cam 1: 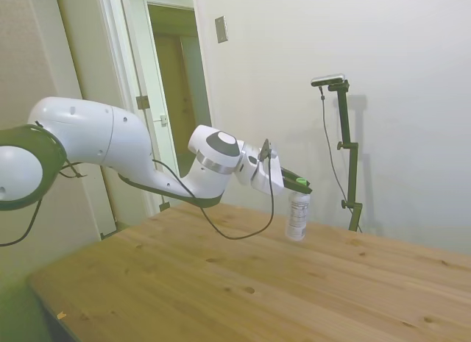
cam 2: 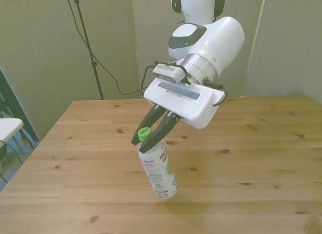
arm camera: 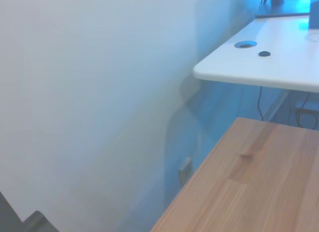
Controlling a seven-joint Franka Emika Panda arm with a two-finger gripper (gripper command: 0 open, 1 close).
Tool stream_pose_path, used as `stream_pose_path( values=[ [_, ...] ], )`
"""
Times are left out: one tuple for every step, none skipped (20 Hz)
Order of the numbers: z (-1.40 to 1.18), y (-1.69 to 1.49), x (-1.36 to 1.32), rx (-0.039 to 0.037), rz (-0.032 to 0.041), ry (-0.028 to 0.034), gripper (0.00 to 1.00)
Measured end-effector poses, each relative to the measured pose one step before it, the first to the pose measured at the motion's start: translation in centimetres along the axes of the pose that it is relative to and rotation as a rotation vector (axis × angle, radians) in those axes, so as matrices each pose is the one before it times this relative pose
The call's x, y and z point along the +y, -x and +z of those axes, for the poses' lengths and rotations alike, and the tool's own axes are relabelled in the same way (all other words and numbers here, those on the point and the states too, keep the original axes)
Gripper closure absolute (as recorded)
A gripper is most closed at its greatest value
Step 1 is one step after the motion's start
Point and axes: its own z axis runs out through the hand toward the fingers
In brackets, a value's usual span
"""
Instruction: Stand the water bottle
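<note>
The water bottle (cam 2: 158, 171) is a small clear bottle with a green cap and a white label. It stands nearly upright, leaning a little, with its cap toward the front view's left. In the side view the water bottle (cam 1: 298, 215) has its base at the wooden table (cam 1: 221, 283); I cannot tell whether it touches. My gripper (cam 2: 145, 137) reaches down at a slant and is shut on the bottle at its cap and neck. My gripper (cam 1: 300, 185) holds the top of the bottle in the side view too. The wrist view does not show the bottle.
The bottle is over the middle of the wooden table (cam 2: 261, 143). A white desk (arm camera: 259, 67) stands past the wooden table's edge (arm camera: 239, 172) in the wrist view. A white surface (cam 2: 7, 128) sits beyond the front view's left edge of the table.
</note>
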Motion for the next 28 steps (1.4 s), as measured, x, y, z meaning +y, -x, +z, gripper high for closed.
stream_pose_path(
  values=[
    [0.434,0.587,0.005,0.00764,0.00545,0.00269,1.00],
    [0.436,0.561,0.068,0.00974,-0.00146,-0.00048,1.00],
    [0.393,0.558,0.091,0.00839,-0.00163,-0.00051,1.00],
    [0.322,0.491,0.069,0.00640,-0.00063,0.00048,1.00],
    [0.328,0.424,0.158,0.00656,-0.00289,0.00404,1.00],
    [0.240,0.333,0.076,0.00576,-0.00219,0.00361,1.00],
    [0.175,0.289,0.089,0.00348,-0.00257,0.00302,1.00],
    [0.063,0.175,-0.015,0.00246,-0.00164,0.00012,0.00],
    [-0.047,0.105,0.011,0.00195,-0.00060,0.00274,0.00],
    [-0.079,0.110,0.014,0.00083,-0.00125,0.00244,0.00],
    [-0.079,0.066,-0.012,-0.00092,-0.00047,0.00124,0.00],
    [-0.028,0.022,-0.006,-0.00144,-0.00050,0.00093,0.00],
    [0.029,-0.037,0.005,-0.00097,0.00036,0.00102,0.00],
    [0.070,-0.097,0.003,-0.00023,0.00120,0.00130,0.00],
    [0.068,-0.097,0.001,-0.00066,0.00166,0.00142,0.00],
    [0.047,-0.079,-0.003,-0.00091,0.00162,0.00120,0.00],
    [0.029,-0.066,-0.004,-0.00077,0.00131,0.00092,0.00],
    [0.005,-0.034,-0.008,-0.00098,0.00051,0.00060,0.00],
    [-0.011,0.013,0.012,-0.00164,-0.00072,0.00079,0.00],
    [-0.037,0.008,0.012,-0.00171,-0.00212,0.00089,0.00],
    [-0.033,0.078,0.047,-0.00252,-0.00119,0.00122,0.00],
    [-0.077,0.097,0.005,-0.00327,-0.00090,0.00068,0.00],
    [-0.112,0.117,-0.006,-0.00399,-0.00171,0.00073,0.00],
    [-0.135,0.078,-0.038,-0.00392,-0.00127,0.00067,0.00],
    [-0.184,0.011,-0.092,-0.00443,-0.00130,0.00033,0.00],
    [-0.240,-0.054,-0.155,-0.00544,-0.00017,0.00065,0.00],
    [-0.316,-0.144,-0.235,-0.00610,0.00078,-0.00002,0.00],
    [-0.429,-0.253,-0.317,-0.00651,0.00323,-0.00108,0.00]
  ],
)
